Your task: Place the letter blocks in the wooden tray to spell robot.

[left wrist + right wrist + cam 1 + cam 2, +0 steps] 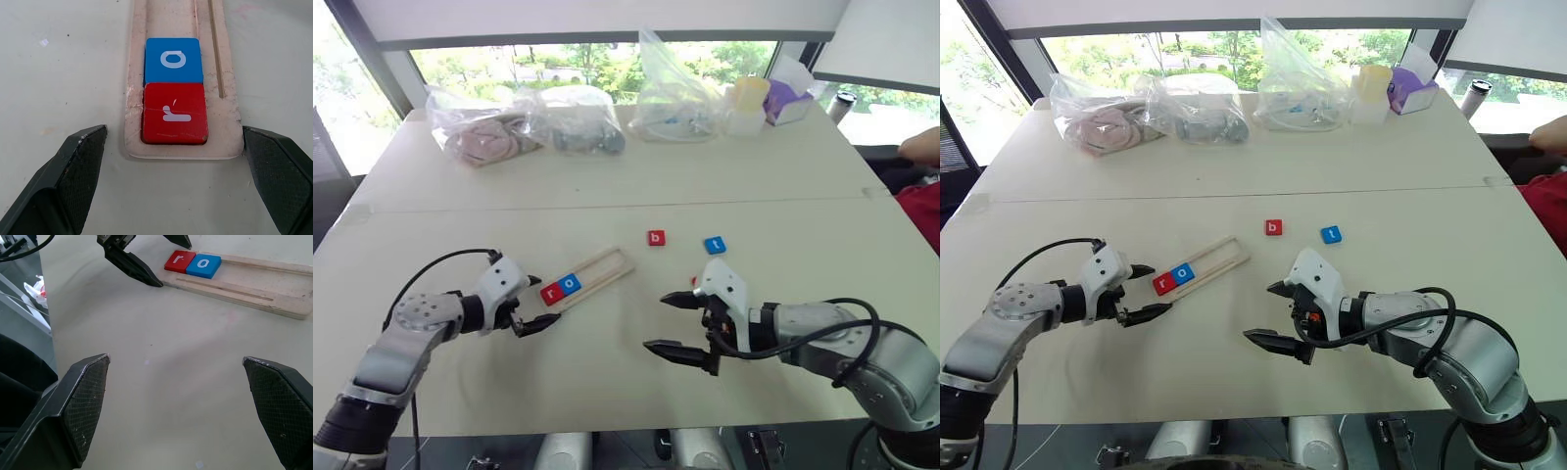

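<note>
On the white table point(607, 176), both claws gape empty, left claw point(536, 305) facing the wooden tray point(602, 269).

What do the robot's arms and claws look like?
Both arms are smooth silver-grey metal tubes with round joints and loose black cables looping alongside. Each wrist wears a white plastic shell. The left gripper and right gripper each have two black pointed fingers, whose inner pads have a fine criss-cross texture.
</note>
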